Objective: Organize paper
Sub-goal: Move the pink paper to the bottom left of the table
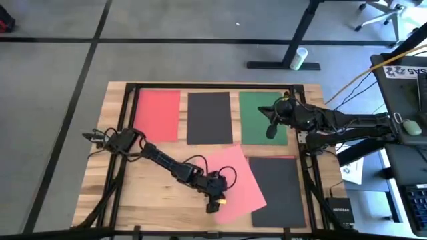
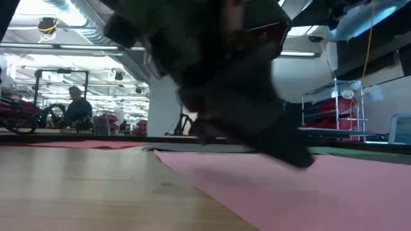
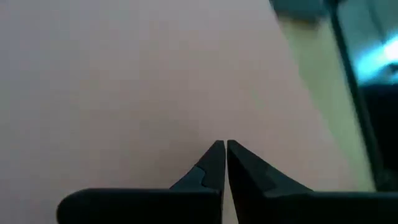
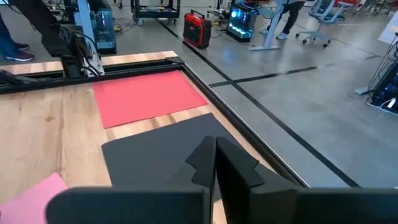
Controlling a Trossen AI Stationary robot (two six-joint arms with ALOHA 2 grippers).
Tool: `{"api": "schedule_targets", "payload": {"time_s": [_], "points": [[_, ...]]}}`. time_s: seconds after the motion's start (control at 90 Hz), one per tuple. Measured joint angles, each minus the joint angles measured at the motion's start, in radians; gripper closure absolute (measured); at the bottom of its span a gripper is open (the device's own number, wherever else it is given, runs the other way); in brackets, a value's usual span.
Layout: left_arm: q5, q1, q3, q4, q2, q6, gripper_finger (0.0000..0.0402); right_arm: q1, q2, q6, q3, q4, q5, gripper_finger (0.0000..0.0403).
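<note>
Fingers point(image 3: 214, 163) of the left gripper point(image 1: 217, 200) pressed together on the tilted pink sheet point(image 1: 233, 183) — bench point(image 1: 153, 183) front; right gripper point(image 1: 272, 123) closed above the green sheet point(image 1: 257, 110), beside red point(image 1: 159, 113) and black point(image 1: 209, 117) sheets.

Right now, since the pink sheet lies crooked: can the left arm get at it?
Probably yes: the left gripper is already on the pink sheet, fingers shut, with nothing over it.

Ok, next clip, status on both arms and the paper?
Left gripper fingers shut, down on the skewed pink sheet. Right gripper shut, over the green sheet. Red and black sheets aligned. Nothing blocking.
</note>
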Motion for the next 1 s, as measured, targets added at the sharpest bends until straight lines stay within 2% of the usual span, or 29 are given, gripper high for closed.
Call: {"api": "schedule_targets", "payload": {"time_s": [0.222, 0.367, 0.633, 1.0], "points": [[-0.004, 0.035, 0.0, 0.07, -0.002, -0.002, 0.0402, 0.0, 0.0, 0.0, 0.0, -0.006, 0.0, 0.0403], [-0.011, 0.034, 0.0, -0.034, -0.002, 0.018, 0.0402, 0.0, 0.0, 0.0, 0.0, -0.009, 0.0, 0.0403], [-0.013, -0.053, 0.008, -0.259, -0.013, 0.067, 0.0402, 0.0, 0.0, 0.001, 0.0, -0.014, 0.0, 0.0403], [-0.058, -0.086, -0.002, -0.345, -0.073, 0.054, 0.0402, 0.0, 0.0, 0.001, 0.0, -0.015, 0.0, 0.0403]]}}
